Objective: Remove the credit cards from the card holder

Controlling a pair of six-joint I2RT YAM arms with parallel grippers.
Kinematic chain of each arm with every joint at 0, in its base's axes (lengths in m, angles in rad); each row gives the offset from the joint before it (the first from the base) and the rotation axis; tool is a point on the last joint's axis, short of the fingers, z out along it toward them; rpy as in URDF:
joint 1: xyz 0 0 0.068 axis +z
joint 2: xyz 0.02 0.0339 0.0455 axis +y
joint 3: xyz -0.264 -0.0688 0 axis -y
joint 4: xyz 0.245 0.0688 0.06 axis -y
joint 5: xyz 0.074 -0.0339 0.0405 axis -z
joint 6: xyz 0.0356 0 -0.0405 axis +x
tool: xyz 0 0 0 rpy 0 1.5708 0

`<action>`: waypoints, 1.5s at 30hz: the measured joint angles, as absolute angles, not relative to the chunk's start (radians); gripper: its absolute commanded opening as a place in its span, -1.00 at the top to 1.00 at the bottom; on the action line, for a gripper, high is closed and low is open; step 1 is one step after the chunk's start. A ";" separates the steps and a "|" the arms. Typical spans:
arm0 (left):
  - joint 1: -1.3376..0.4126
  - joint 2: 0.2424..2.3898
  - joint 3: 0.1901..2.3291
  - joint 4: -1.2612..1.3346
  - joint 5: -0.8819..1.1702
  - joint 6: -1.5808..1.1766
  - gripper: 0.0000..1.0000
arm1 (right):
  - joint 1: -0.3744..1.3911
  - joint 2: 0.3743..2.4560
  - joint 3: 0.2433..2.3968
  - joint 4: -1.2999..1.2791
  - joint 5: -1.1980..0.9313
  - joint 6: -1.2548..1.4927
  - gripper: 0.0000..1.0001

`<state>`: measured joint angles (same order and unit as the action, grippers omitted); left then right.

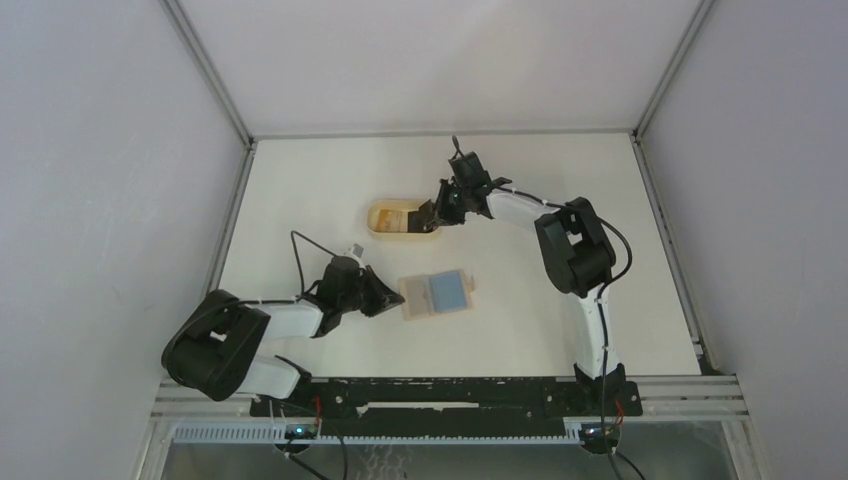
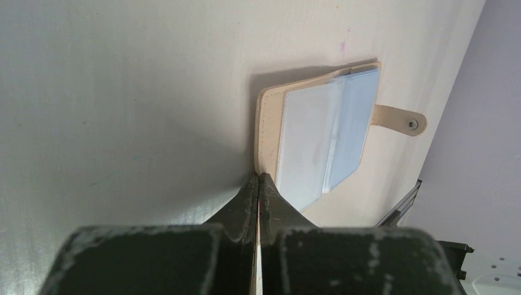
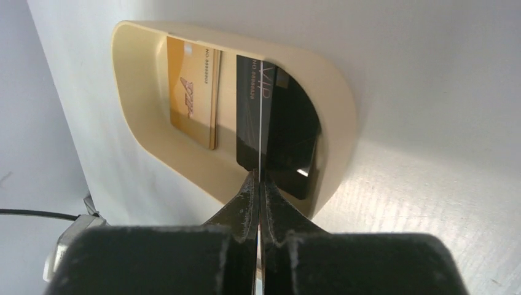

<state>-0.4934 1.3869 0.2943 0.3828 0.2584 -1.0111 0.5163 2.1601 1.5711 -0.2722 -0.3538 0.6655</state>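
Open card holder (image 1: 437,293) at centre of the desk (image 1: 300,190); closed left tool (image 1: 394,297) pinches its left edge. Right tool (image 1: 432,214), upper centre, clamps a dark card (image 3: 252,123) over the tray (image 1: 371,217).

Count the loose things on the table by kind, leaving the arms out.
card holder: 1
tray: 1
cards: at least 3, a gold card and two black cards; whether more lie stacked under the gold one cannot be told
Total: at least 5
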 measured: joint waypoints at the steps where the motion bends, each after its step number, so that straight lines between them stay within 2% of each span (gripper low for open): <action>1: -0.493 1.387 0.294 0.383 0.258 -1.011 1.00 | 0.514 2.160 1.569 -0.272 -0.352 0.665 0.88; 5: -0.493 1.386 0.294 0.382 0.258 -1.011 1.00 | 0.510 2.160 1.568 -0.272 -0.352 0.664 0.48; 9: -0.493 1.380 0.301 0.361 0.255 -1.006 1.00 | 0.510 2.156 1.566 -0.274 -0.348 0.647 -0.04; 12: -0.493 1.364 0.305 0.332 0.246 -0.994 1.00 | 0.510 2.133 1.565 -0.279 -0.340 0.625 -0.25; 17: -0.493 1.294 0.320 0.222 0.217 -0.967 1.00 | 0.511 2.012 1.549 -0.303 -0.286 0.579 -0.44; 25: -0.493 1.135 0.514 -0.110 0.140 -0.864 1.00 | 0.536 1.695 1.367 -0.258 -0.182 0.526 -0.48; 33: -0.503 1.130 0.736 -0.347 0.079 -0.775 1.00 | 0.552 1.582 1.116 -0.236 -0.161 0.523 -0.48; 45: -0.748 1.402 1.048 -0.615 -0.127 -0.711 1.00 | 0.518 1.478 1.007 -0.185 -0.166 0.525 -0.49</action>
<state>-0.7479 1.4025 1.0481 -0.6147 -0.1272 -0.7113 0.5182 1.4780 1.0069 -0.1852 -0.1661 0.5255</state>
